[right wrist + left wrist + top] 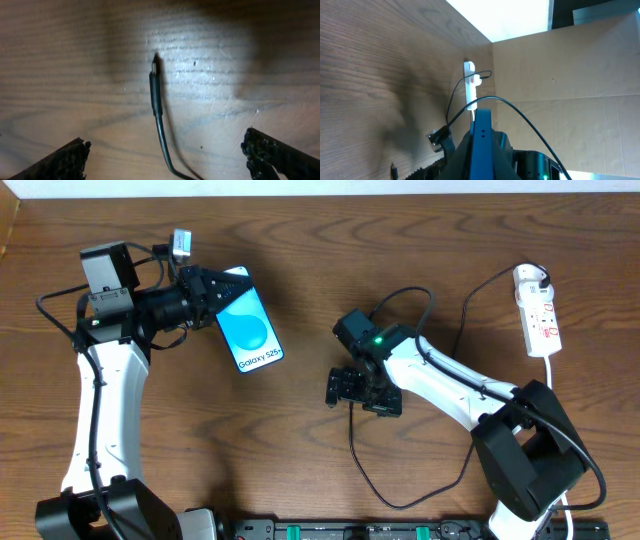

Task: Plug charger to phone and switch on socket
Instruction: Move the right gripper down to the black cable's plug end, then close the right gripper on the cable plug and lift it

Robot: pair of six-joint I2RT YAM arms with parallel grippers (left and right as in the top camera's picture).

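Brown wood desk [300, 250]. Right claw [165, 150] gapes wide over the charger [156, 90], tip toward 12. Best to drop straight & pinch just behind the connector. Arm bent low mid-desk. Left claw [205, 295] clamps phone [247, 325] at 10; socket [540, 315] at 2.

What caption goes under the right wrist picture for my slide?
Open right claw hovers over the charger, which lies on the wooden table.
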